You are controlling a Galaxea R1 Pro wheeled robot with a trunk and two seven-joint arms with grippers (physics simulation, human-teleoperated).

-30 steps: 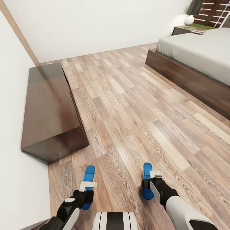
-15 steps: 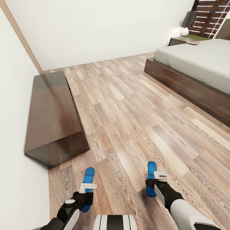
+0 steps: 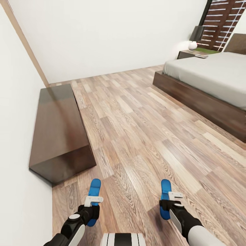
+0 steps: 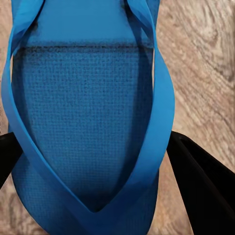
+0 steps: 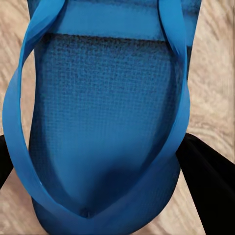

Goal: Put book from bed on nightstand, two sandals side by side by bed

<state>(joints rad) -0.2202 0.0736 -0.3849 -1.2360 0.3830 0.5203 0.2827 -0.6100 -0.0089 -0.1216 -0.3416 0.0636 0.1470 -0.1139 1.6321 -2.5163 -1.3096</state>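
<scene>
From the head camera, the left gripper (image 3: pixel 91 202) clasped one blue sandal (image 3: pixel 94 188) and the right gripper (image 3: pixel 168 202) the other sandal (image 3: pixel 165 187), above the plank floor (image 3: pixel 143 130); the bed (image 3: pixel 212 77) stood far right, with a bench cabinet (image 3: pixel 59 126) left. At the left wrist, black fingers (image 4: pixel 200 186) pinched that sandal (image 4: pixel 88 122). At the right wrist, fingers (image 5: pixel 208 176) clamped its sandal (image 5: pixel 107 112).
</scene>
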